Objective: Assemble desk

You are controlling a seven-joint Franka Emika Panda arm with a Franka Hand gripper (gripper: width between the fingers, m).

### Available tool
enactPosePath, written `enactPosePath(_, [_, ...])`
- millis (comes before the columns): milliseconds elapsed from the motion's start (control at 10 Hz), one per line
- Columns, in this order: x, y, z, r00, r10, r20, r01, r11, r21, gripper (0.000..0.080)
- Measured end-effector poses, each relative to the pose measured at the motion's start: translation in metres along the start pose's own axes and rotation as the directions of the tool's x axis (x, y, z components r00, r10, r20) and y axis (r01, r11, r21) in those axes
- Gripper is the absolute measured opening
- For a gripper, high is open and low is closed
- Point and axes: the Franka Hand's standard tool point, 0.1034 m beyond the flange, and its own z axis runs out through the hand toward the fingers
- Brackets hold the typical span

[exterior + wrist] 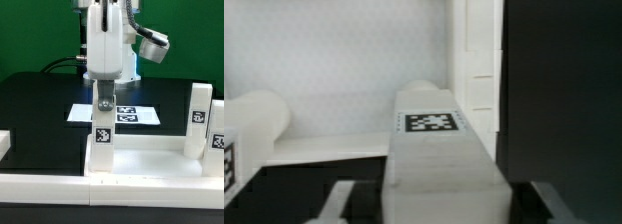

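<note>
Worktop: black worktop (40, 110) lying under a green backdrop, the marker board (115, 114) resting flat mid-surface.
Arm: white arm (103, 45) reaching straight down over the upright leg.
Tool: tool (103, 100) narrowed around the upright leg (102, 135), fingers (345, 200) flanking it.
Desk: white rimmed panel (150, 160) lying along the front; second leg (200, 120) standing at the exterior view's right.
Material: smooth white plastic, square-section, tagged.
</note>
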Motion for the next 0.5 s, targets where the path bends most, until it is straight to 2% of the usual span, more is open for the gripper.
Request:
enactPosePath(100, [-0.0007,0.0001,0.0003,0.986,-0.168,0.001,0.168,0.986,0.0,0.0453])
enactPosePath(200, [-0.0012,0.0002,0.0003,0.953,-0.302,0.004,0.302,0.953,0.0,0.0453])
enactPosePath(300, [-0.0038,0.0,-0.0003,0.906,-0.423,0.007,0.423,0.906,0.0,0.0578])
enactPosePath(400, [-0.0053,0.0011,0.0004,0.839,-0.543,0.012,0.544,0.839,-0.003,0.0633])
enactPosePath(500, [-0.0043,0.0012,0.0004,0.816,-0.578,0.011,0.578,0.816,-0.004,0.0633])
